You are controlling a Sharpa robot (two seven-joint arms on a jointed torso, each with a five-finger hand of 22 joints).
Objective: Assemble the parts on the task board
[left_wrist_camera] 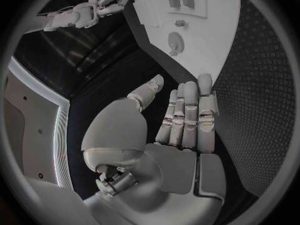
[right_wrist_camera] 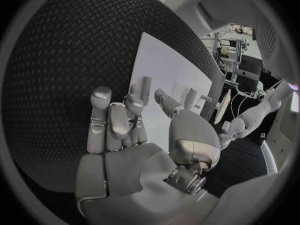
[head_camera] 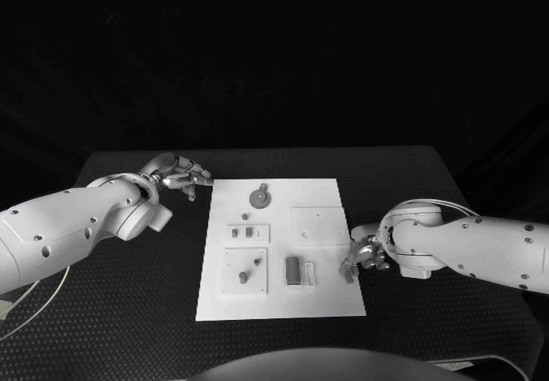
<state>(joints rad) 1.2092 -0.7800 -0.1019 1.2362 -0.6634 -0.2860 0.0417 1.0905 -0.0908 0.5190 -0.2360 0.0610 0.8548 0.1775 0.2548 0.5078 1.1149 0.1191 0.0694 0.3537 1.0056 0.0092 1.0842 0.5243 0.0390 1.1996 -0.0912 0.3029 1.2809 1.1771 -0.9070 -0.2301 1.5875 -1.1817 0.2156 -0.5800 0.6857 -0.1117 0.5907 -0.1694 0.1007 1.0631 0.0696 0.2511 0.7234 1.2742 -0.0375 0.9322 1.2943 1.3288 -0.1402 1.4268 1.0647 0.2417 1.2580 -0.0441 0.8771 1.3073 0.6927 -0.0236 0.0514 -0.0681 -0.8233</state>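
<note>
While both arms frame it, the flat white rectangular task board point(head_camera: 326, 302) lies in the middle of the black textured surface point(head_camera: 137, 302), and the small grey parts sit on it. In the head view 5 part sites can be made out: a round grey disc with a stub point(head_camera: 262, 196) at the board's 12 o'clock end, 2 little grey blocks on a raised white tile point(head_camera: 243, 232) just below it, a single grey peg on a larger white tile point(head_camera: 243, 276) toward 7 o'clock, a long grey bar beside an empty white holder point(head_camera: 294, 271) near 5 o'clock, and a plain raised white square plate point(head_camera: 317, 223) toward 3 o'clock. Smaller details are too fine to count surely.

Judging by their look, these parts are light, rigid and smooth, apt to slip or tip under a careless pinch. The bar is best taken across its long sides at mid-length, the peg by its upright shaft, the disc by its rim.

At the board's 11 o'clock corner, the left robot hand point(head_camera: 178, 175) hovers with fingers apart and nothing in them. Over the board's edge at 4 o'clock, the right robot hand point(head_camera: 366, 252) has its fingers curled; they pinch no part.
</note>
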